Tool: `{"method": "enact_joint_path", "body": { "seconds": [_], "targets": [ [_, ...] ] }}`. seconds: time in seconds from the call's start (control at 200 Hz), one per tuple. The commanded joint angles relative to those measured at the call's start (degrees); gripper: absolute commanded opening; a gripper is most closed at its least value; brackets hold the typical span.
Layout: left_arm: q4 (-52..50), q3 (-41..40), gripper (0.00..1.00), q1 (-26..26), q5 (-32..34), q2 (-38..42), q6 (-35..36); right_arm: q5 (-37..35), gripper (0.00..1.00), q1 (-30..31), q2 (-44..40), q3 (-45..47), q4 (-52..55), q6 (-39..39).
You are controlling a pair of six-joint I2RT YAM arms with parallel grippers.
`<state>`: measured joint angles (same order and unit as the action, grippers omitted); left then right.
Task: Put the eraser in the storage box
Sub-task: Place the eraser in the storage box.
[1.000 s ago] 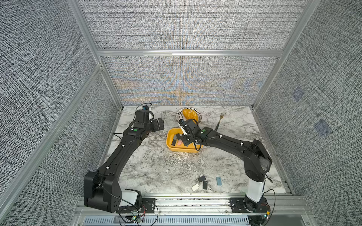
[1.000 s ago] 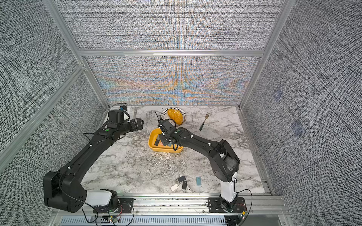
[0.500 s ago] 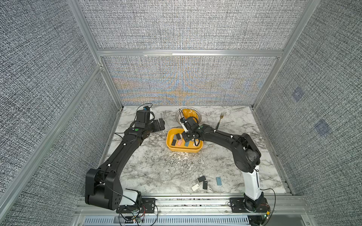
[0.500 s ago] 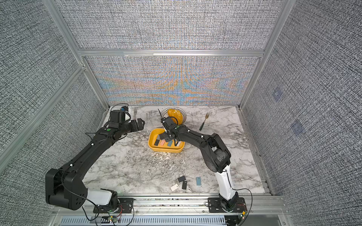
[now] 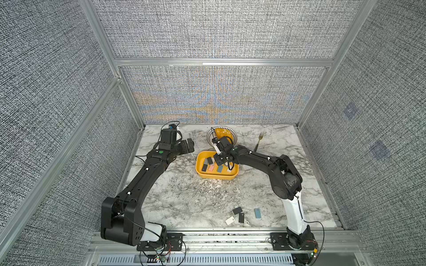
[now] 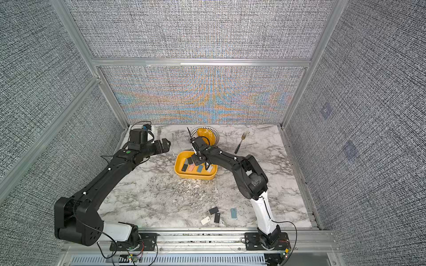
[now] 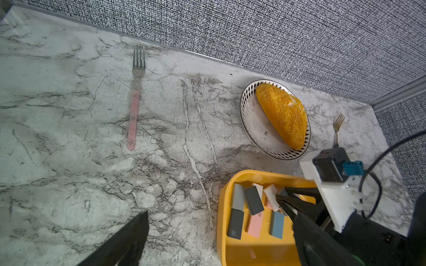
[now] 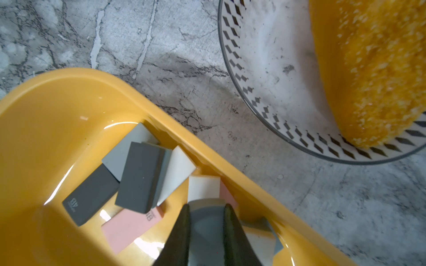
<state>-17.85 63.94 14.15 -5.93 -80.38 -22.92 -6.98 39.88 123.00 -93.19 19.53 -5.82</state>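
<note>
The storage box [image 5: 215,177] [image 6: 196,177] is a shallow yellow tub in the middle of the marble table. Several erasers lie inside it: dark grey [image 8: 92,195], pink [image 8: 129,225], blue [image 7: 276,224] and white [image 8: 202,186]. My right gripper [image 8: 206,206] [image 5: 217,161] [image 6: 197,161] hangs over the far part of the box, shut on a grey eraser [image 8: 206,221] held between its fingers just above the ones inside. My left gripper [image 5: 190,145] [image 6: 167,144] [image 7: 221,216] stands open and empty, left of the box near its far corner.
A patterned plate [image 5: 211,138] [image 7: 253,129] with bread [image 7: 283,115] sits just behind the box. A gold fork [image 5: 259,140] lies at the back right, a pink-handled fork [image 7: 134,108] at the back left. Several loose erasers [image 5: 237,210] lie near the front edge.
The right arm's elbow has drawn in toward the middle while its gripper stayed over the box with the eraser. The left arm has hardly moved.
</note>
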Motion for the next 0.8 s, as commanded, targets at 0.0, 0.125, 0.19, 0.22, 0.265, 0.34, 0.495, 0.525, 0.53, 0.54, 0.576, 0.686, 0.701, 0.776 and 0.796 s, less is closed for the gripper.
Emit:
{"method": "enact_joint_path", "body": {
  "seconds": [0.0, 0.125, 0.19, 0.22, 0.265, 0.34, 0.495, 0.525, 0.53, 0.54, 0.576, 0.686, 0.701, 0.776, 0.796],
  "targets": [
    [0.5, 0.5, 1.0, -0.1, 0.6, -0.4, 0.4, 0.6, 0.25, 0.0, 0.6, -0.8, -0.5, 0.3],
    [0.6, 0.6, 1.0, -0.1, 0.6, -0.7, 0.5, 0.7, 0.25, 0.0, 1.7, -1.6, -0.4, 0.3],
    [0.5, 0.6, 1.0, -0.1, 0.7, -0.7, 0.5, 0.8, 0.25, 0.0, 2.3, -2.1, -0.1, 0.2],
    [0.5, 0.6, 1.0, -0.1, 0.7, -0.7, 0.6, 0.9, 0.25, 0.0, 2.5, -2.4, 0.0, 0.2],
    [0.5, 0.6, 1.0, -0.1, 0.8, -0.8, 0.6, 0.9, 0.25, 0.0, 2.8, -2.7, 0.1, 0.2],
    [0.6, 0.6, 1.0, -0.1, 0.8, -0.9, 0.6, 0.9, 0.27, 0.0, 3.2, -3.0, 0.3, 0.2],
    [0.6, 0.8, 1.0, -0.1, 1.0, -1.4, 0.8, 1.1, 0.4, 0.0, 3.3, -3.4, 0.5, 0.2],
    [0.5, 0.9, 1.0, -0.1, 0.9, -1.5, 0.8, 1.1, 0.43, 0.0, 3.3, -3.5, 0.6, 0.2],
    [0.5, 0.9, 1.0, -0.1, 0.9, -1.5, 0.8, 1.1, 0.44, 0.0, 3.3, -3.5, 0.6, 0.2],
    [0.5, 0.9, 1.0, -0.1, 0.9, -1.5, 0.8, 1.1, 0.45, 0.0, 3.3, -3.6, 0.6, 0.1],
    [0.5, 0.9, 1.0, -0.1, 0.8, -1.6, 0.9, 1.2, 0.5, 0.0, 3.0, -3.6, 0.7, 0.1],
    [0.4, 1.0, 1.0, -0.1, 0.8, -1.7, 1.0, 1.1, 0.56, 0.3, 1.1, -3.3, 0.5, 0.0],
    [0.4, 1.0, 1.0, -0.1, 0.8, -1.7, 1.1, 0.9, 0.57, 0.4, 0.8, -3.1, 0.4, 0.0],
    [0.4, 1.0, 1.0, -0.1, 0.8, -1.7, 1.1, -0.2, 0.59, 0.6, -1.6, -2.7, 0.8, -0.1],
    [0.4, 1.0, 1.0, -0.1, 0.8, -1.7, 1.1, -0.6, 0.6, 0.7, -2.2, -2.6, 1.0, -0.1]
  ]
}}
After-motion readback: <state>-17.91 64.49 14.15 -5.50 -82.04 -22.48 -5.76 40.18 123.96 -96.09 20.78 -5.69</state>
